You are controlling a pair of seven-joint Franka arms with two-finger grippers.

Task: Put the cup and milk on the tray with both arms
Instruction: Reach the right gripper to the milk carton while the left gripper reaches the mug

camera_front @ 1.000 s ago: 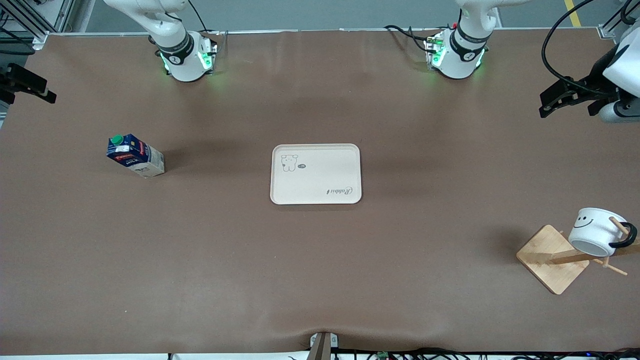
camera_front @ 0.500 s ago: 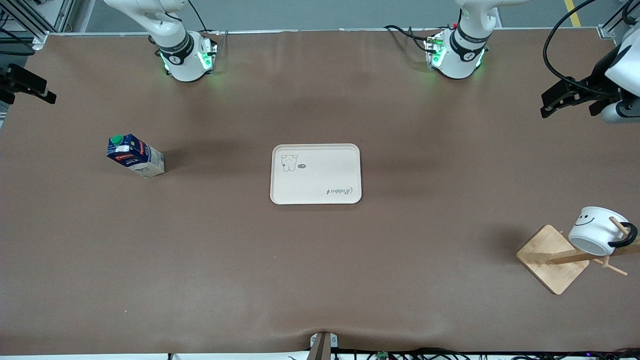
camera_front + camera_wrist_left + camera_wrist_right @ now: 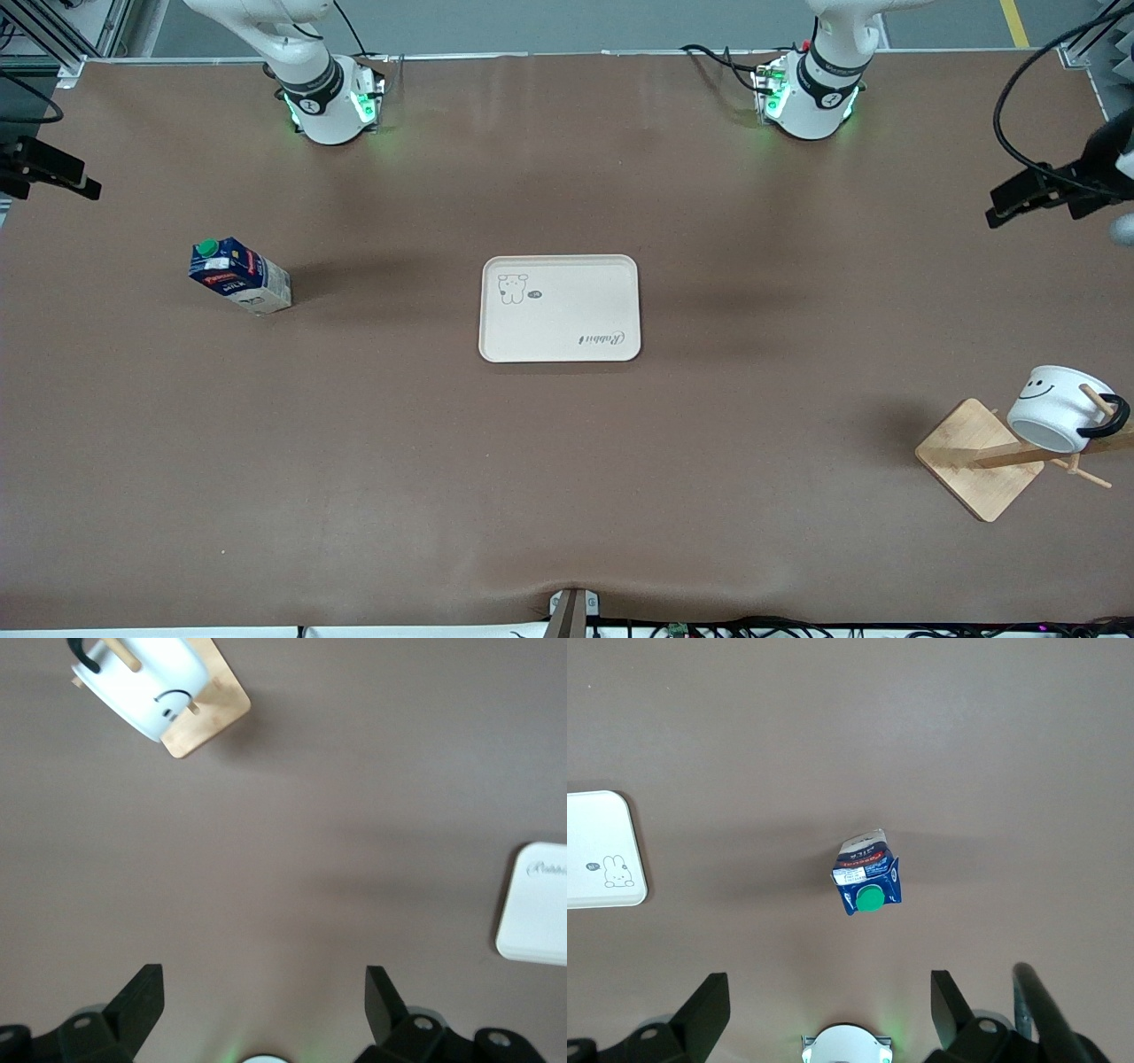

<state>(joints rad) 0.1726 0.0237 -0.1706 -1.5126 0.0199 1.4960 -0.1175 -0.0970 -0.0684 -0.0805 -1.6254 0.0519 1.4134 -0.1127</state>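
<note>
The cream tray (image 3: 559,341) lies at the table's middle with nothing on it. The milk (image 3: 239,276) stands upright on the table toward the right arm's end. It also shows in the right wrist view (image 3: 868,881). My right gripper (image 3: 62,173) is open and empty, high over the table's edge at that end (image 3: 831,997). The cup (image 3: 1059,408) hangs tilted on a peg of a wooden rack toward the left arm's end, nearer the front camera than the tray. It also shows in the left wrist view (image 3: 142,682). My left gripper (image 3: 1019,197) is open and empty over that end (image 3: 264,992).
The wooden rack's square base (image 3: 979,458) sits on the table under the cup, with a slanted post and pegs. The tray's corner shows in the left wrist view (image 3: 536,904) and in the right wrist view (image 3: 602,850). Cables hang near the left gripper.
My left gripper has moved outward toward the left arm's end of the table. My right gripper has shifted slightly. The cup, milk and tray have not moved.
</note>
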